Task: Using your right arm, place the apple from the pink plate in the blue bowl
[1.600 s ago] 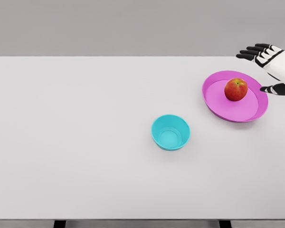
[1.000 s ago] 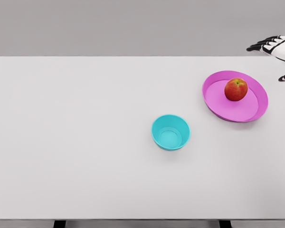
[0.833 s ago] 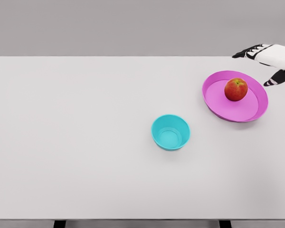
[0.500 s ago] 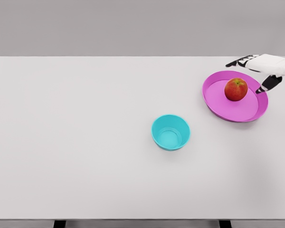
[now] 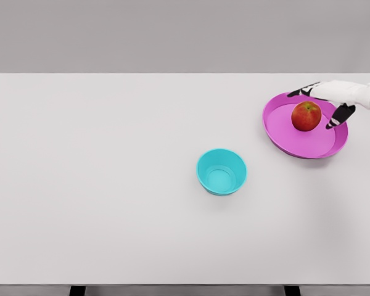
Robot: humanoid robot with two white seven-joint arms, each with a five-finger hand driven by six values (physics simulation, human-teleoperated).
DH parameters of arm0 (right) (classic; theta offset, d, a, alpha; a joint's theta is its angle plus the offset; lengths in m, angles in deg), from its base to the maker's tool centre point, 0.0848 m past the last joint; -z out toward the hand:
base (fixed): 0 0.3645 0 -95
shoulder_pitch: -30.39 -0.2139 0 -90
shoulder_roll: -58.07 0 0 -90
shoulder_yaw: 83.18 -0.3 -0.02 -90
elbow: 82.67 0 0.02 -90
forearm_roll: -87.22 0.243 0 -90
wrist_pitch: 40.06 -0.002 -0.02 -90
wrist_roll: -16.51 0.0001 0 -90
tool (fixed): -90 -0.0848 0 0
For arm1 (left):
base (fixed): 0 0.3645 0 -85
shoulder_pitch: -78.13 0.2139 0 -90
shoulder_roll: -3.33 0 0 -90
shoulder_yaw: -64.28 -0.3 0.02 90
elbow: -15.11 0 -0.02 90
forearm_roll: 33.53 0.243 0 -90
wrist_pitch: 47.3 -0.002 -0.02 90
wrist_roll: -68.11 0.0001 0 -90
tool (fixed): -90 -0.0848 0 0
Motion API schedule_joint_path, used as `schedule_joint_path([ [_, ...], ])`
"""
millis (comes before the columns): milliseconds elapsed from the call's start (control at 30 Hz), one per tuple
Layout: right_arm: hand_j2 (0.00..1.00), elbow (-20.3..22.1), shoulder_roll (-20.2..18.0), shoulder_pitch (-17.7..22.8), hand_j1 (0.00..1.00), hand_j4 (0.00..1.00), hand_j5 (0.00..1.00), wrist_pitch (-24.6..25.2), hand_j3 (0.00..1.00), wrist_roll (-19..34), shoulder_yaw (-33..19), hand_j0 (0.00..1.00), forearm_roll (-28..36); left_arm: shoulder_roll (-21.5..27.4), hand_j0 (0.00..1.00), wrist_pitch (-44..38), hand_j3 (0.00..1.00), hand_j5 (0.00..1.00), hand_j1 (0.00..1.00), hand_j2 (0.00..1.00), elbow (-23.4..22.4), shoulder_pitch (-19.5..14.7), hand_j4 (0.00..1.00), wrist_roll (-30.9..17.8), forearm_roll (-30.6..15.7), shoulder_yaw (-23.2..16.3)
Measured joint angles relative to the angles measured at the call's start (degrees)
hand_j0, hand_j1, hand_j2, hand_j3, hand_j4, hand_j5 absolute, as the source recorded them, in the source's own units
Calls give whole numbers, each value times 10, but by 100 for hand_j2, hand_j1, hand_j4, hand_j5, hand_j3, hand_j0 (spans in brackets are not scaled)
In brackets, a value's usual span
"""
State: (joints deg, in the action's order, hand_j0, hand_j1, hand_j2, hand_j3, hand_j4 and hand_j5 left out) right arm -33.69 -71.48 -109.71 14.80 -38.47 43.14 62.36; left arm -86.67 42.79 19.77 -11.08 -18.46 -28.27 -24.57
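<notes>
The blue bowl (image 5: 221, 172) is sitting nearest on the white surface (image 5: 111, 185). At its 2 o'clock, the apple (image 5: 306, 116) is resting on the pink plate (image 5: 299, 142). The right hand (image 5: 333, 95) is hovering just behind it, fingers (image 5: 303, 90) spread apart.

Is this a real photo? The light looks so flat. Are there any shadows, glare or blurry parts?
Head view: a simulator's render, evenly lit, with no glare on the white table. Head view: only faint soft shadows under the blue bowl and pink plate. Head view: the apple shows a mild highlight, and the right robot hand looks sharp, without motion blur.
</notes>
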Motion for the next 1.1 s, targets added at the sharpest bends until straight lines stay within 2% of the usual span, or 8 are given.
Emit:
schedule_joint_path([
  [533, 100, -40, 24, -14, 100, 100, 100, 0, 100, 0, 32, 100, -13, 0, 100, 0, 100, 100, 100, 100, 0, 0, 100, 0, 0, 0],
  [600, 77, -44, 24, -14, 77, 77, 77, 0, 77, 0, 35, 77, -13, 0, 100, 0, 100, 100, 100, 100, 0, 1, 100, 0, 0, 0],
  [667, 69, -47, 26, -14, 69, 69, 69, 0, 69, 0, 37, 69, -14, 0, 100, 0, 100, 100, 100, 100, 0, 1, 100, 0, 0, 0],
  [700, 61, -48, 26, -14, 61, 61, 61, 1, 61, 0, 38, 61, -12, 0, 100, 0, 100, 100, 100, 100, 0, 0, 100, 0, 0, 0],
  [800, 52, -49, 26, -14, 52, 52, 52, 3, 52, -2, 37, 52, -8, 0, 100, 0, 100, 100, 100, 100, 0, 1, 100, 0, 0, 0],
  [1100, 50, -43, 25, -14, 50, 50, 50, 1, 50, 0, 34, 50, -11, 0, 100, 0, 100, 100, 100, 100, 0, 0, 100, 0, 0, 0],
])
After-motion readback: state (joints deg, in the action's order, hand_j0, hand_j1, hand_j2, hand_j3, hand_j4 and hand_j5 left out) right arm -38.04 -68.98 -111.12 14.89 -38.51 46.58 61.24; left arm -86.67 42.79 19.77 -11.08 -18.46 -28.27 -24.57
